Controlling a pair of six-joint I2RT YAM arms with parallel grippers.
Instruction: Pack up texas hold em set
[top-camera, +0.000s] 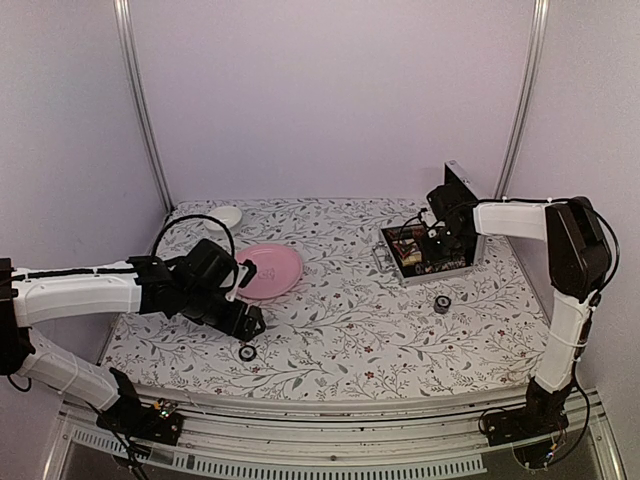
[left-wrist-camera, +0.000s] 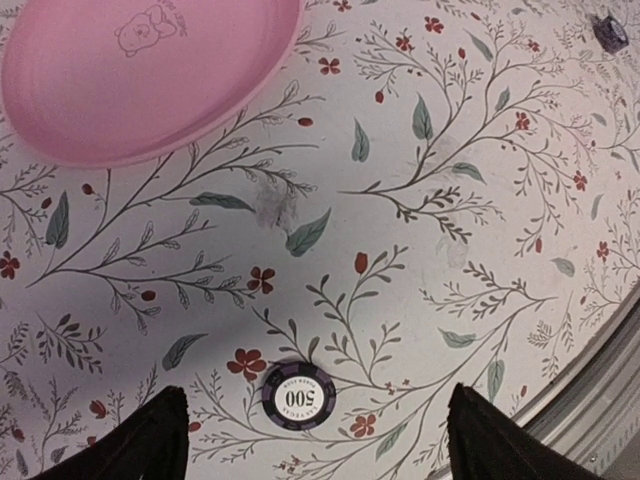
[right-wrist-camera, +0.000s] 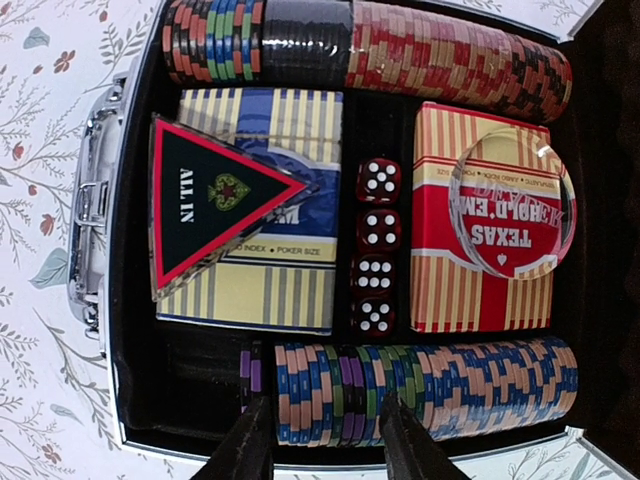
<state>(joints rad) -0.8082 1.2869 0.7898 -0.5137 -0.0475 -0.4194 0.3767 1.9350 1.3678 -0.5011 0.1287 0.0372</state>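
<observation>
Black, matte fingers of the right gripper (right-wrist-camera: 325, 450) stand parted over the lower chip row (right-wrist-camera: 430, 392), straddling a few purple, green and blue-striped discs; whether they press on those chips I cannot tell. The ridged chips lie on edge in two rows; the upper chip row (right-wrist-camera: 370, 55) runs red, black and green. Between the rows, inside the black-lined silver metal case (right-wrist-camera: 90, 200), lies a blue-and-yellow striped deck (right-wrist-camera: 280, 290) printed "INDEX · POKER SIZE". On it rests a glossy black triangular marker (right-wrist-camera: 205, 200) with a red border, a spade and the words "ALL IN"; beside it is a column of four translucent red dice (right-wrist-camera: 377, 250). Next comes a red striped deck (right-wrist-camera: 470, 290) lettered "TEXAS HOLD'EM", with a clear round disc (right-wrist-camera: 512, 205) lying on top. The case sits open at the far right of the floral tablecloth (top-camera: 340, 330), lid upright; a second loose chip (top-camera: 441, 304), single or stacked I cannot tell, lies apart on its near side.

The left gripper (left-wrist-camera: 316, 405) hangs spread wide, grasping nothing, above a flat purple-and-white chip (left-wrist-camera: 297, 396) marked "500", near the front left of the cloth; its rim lettering is too small to read. Beyond it, a smooth pink plate (left-wrist-camera: 130, 90) bears a faint bear outline; a small white bowl (top-camera: 225, 215) sits at the far left.
</observation>
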